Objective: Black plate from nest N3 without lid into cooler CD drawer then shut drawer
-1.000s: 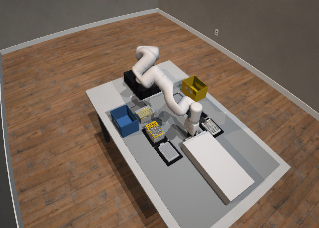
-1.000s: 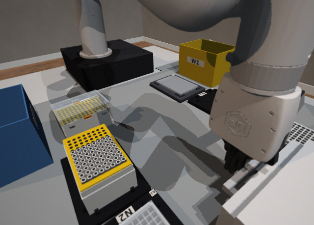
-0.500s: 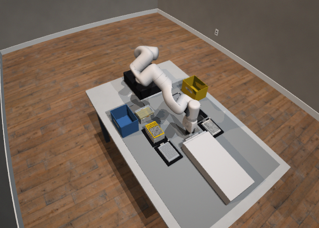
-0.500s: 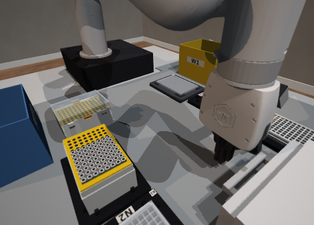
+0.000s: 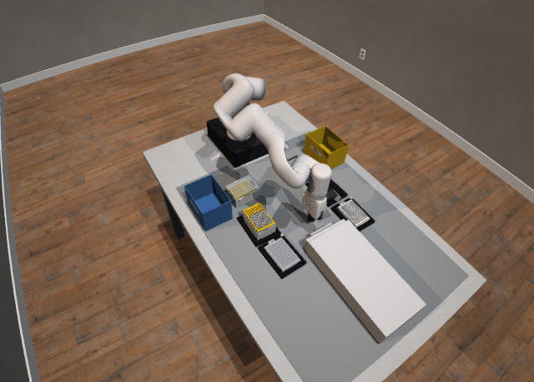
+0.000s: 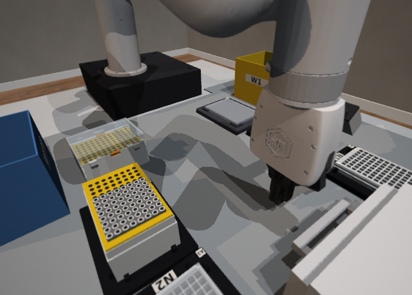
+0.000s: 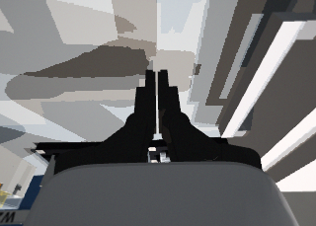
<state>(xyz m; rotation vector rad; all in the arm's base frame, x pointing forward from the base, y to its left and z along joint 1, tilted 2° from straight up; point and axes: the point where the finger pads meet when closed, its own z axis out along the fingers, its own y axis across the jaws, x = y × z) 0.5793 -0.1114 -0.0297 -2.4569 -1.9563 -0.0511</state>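
My gripper (image 6: 280, 192) is shut with nothing between the fingers and hangs low over the grey mat. It is a short way on the base side of the cooler's bar handle (image 6: 320, 226) and does not touch it. The wrist view shows the closed fingertips with the pale handle bar (image 7: 264, 78) to their right. The cooler CD (image 5: 364, 274) is a long white box; its drawer front (image 5: 322, 230) looks shut or nearly so, and I see no amber light. A black plate in a black nest is mostly hidden behind my wrist housing.
A lidded grey plate (image 6: 230, 110) sits by the yellow bin W1 (image 5: 325, 146). A white-gridded plate (image 5: 353, 212) lies right of my gripper. On the left stand the yellow tip rack (image 5: 259, 219), the clear-lidded tip box (image 5: 242, 189), the blue bin (image 5: 208, 201) and a clear plate in N2 (image 5: 281, 254).
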